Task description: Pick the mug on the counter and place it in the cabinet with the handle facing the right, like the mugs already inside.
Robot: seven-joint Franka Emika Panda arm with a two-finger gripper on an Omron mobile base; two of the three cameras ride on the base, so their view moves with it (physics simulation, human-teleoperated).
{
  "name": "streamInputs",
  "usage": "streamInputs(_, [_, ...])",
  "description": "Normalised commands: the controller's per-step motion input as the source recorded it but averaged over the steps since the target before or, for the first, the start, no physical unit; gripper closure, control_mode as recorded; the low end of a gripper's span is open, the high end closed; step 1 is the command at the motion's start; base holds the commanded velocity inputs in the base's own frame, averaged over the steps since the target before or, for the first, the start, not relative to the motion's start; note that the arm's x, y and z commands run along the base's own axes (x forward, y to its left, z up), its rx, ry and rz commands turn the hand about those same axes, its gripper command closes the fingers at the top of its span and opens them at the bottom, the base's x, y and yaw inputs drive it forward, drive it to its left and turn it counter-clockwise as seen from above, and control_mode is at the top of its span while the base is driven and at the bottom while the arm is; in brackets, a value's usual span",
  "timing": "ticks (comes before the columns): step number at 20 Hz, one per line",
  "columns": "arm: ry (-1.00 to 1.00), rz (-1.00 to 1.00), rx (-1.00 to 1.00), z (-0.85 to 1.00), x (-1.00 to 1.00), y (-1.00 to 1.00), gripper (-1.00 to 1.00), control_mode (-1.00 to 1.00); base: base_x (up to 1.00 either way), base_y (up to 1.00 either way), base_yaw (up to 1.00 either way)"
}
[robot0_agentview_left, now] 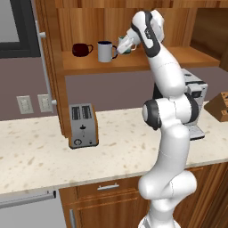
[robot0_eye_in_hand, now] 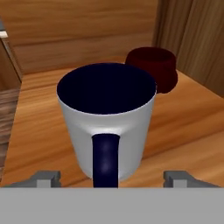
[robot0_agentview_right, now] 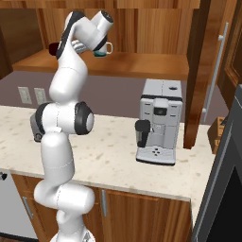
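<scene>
The mug (robot0_agentview_left: 106, 51) stands upright on the cabinet (robot0_agentview_left: 133, 62) shelf, just right of the dark maroon mug (robot0_agentview_left: 81, 49), its handle (robot0_eye_in_hand: 105, 159) pointing right toward the claw (robot0_eye_in_hand: 112, 178). The claw's fingers (robot0_eye_in_hand: 47, 177) are spread apart on either side of the handle, gripping nothing.

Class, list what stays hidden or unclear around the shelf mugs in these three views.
- Teal-rimmed mug: left base view, mostly hidden behind the gripper.
- Maroon mug: hand view, lower left covered by the white mug.
- White mug's handle: hand view, bottom hidden behind the gripper's grey body.
- Toaster: right base view, mostly behind the arm.
</scene>
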Motion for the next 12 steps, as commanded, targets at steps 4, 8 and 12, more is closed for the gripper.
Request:
streamInputs(4, [0.00,0.00,0.00,0.00,0.03,-0.03,-1.00,-1.00,0.00,0.00,0.00])
streamInputs(8, [0.01,0.00,0.00,0.00,-0.06,-0.16,-1.00,-1.00,0.00,0.00,0.00])
streamInputs(12, [0.02,-0.01,0.00,0.00,-0.05,-0.27,-1.00,-1.00,0.00,0.00,0.00])
